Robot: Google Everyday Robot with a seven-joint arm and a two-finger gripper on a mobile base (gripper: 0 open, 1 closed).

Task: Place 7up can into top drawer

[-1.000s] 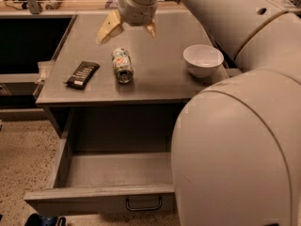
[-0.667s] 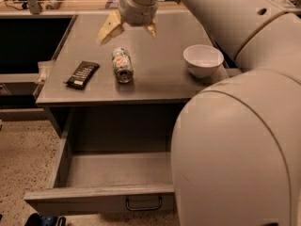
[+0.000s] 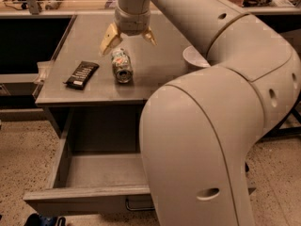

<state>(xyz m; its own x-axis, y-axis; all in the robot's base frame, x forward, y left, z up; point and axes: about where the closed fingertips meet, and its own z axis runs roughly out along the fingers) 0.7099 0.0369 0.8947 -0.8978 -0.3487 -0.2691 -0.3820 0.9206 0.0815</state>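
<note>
The 7up can (image 3: pixel 121 65) lies on its side on the grey cabinet top (image 3: pixel 84 41), one silver end facing the front edge. My gripper (image 3: pixel 129 40) hangs open just above the can's far end, one yellowish finger (image 3: pixel 109 39) to the left and the other to the right, holding nothing. The top drawer (image 3: pixel 94 175) stands pulled out below the cabinet top, and its inside looks empty. Its front panel carries a small bar handle (image 3: pixel 136 205), partly hidden by my arm.
A black flat snack packet (image 3: pixel 82 74) lies left of the can. A white bowl (image 3: pixel 194 58) sits to the right, partly hidden by my arm (image 3: pixel 211 126), which fills the right half of the view. Speckled floor lies around the cabinet.
My gripper has come down and forward toward the can, now close above its far end. My arm has swung further across the view, covering more of the bowl and drawer.
</note>
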